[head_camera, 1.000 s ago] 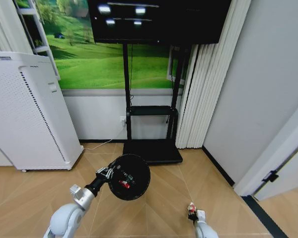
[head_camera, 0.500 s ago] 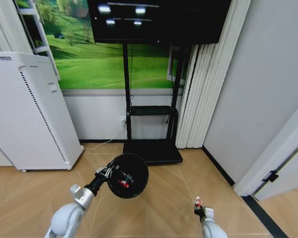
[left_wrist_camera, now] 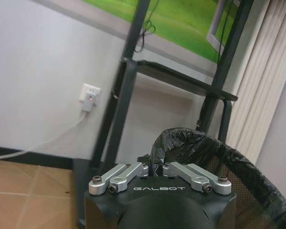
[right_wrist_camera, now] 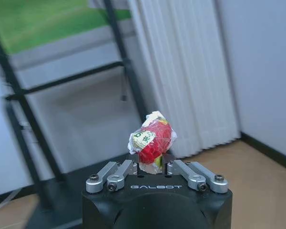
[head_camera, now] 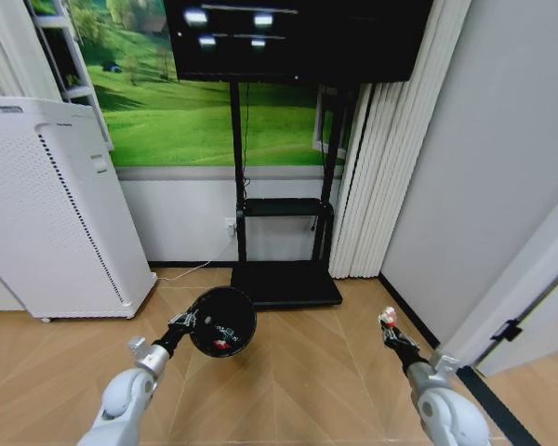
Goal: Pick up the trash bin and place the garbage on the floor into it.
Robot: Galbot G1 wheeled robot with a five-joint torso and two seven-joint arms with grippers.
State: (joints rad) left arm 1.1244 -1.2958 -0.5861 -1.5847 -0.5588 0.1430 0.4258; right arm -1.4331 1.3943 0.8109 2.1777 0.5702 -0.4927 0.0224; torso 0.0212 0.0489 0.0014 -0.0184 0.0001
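My left gripper (head_camera: pixel 180 321) is shut on the rim of the black trash bin (head_camera: pixel 222 321), which hangs above the floor with its mouth turned toward me. A red piece of garbage (head_camera: pixel 220 346) lies inside it. In the left wrist view the left gripper (left_wrist_camera: pixel 155 168) pinches the bin's bag-lined rim (left_wrist_camera: pixel 190 140). Out to the right, above the floor, my right gripper (head_camera: pixel 388 322) is shut on a crumpled red-and-white piece of garbage (right_wrist_camera: pixel 152 140), well apart from the bin. The right wrist view shows that gripper (right_wrist_camera: pixel 152 167) holding the piece between its fingers.
A tall white perforated cabinet (head_camera: pixel 51 214) stands at the left. A black TV stand (head_camera: pixel 283 246) with a flat base (head_camera: pixel 288 283) is against the back wall, behind the bin. White vertical blinds (head_camera: pixel 381 167) and a wall close the right side.
My right gripper has swung up and out to the right with the red-and-white piece. The left gripper has drawn the bin a little left and farther off.
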